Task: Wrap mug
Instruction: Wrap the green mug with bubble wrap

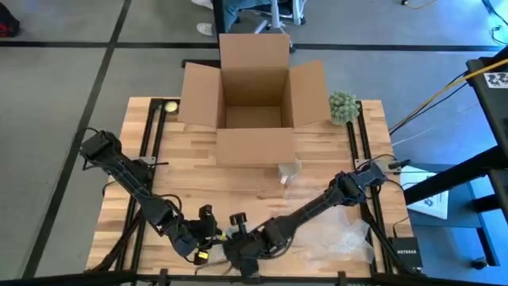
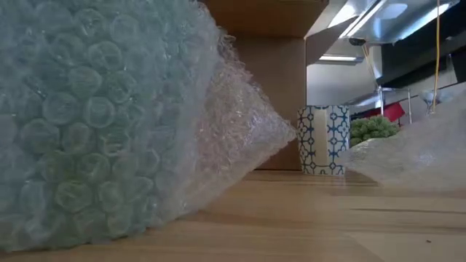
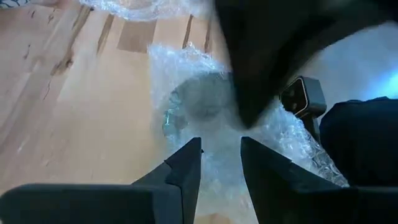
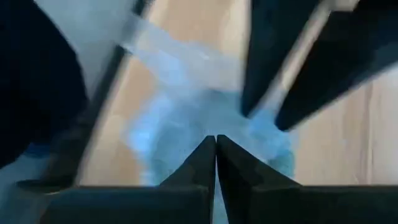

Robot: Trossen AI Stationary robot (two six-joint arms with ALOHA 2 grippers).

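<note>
left hand (image 3: 221, 163) parted over bubble wrap (image 3: 205, 106) | right hand (image 4: 216, 163) closed | router (image 1: 406, 251) label "NETGEAR"

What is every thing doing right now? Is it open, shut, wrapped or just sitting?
Cardboard box: open, flaps spread.
Wrapped mug: under bubble wrap, on the table.
Patterned mug: upright, unwrapped, by the box.
Left gripper: open, over the wrap.
Right gripper: shut, at the wrap.
Green succulent: sitting beside the box.
</note>
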